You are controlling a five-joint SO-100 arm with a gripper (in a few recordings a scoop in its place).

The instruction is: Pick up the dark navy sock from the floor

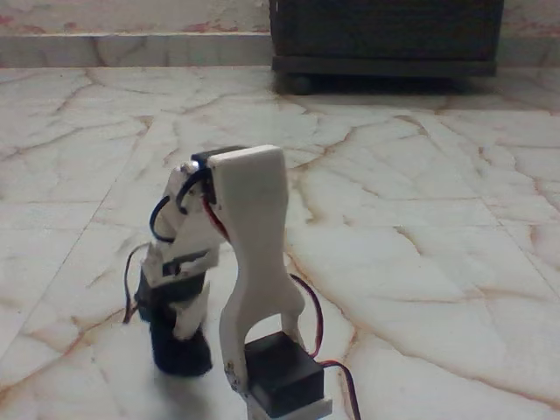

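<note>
Glossy cream marble floor with reddish veins, a dark cabinet against the far wall. The white arm is folded right down, its gripper low at the tiles. A dark bundle, apparently the dark navy sock, sits at the fingertips; whether the fingers clasp it, I cannot tell.

A home: marble floor, dark wooden cabinet
</note>
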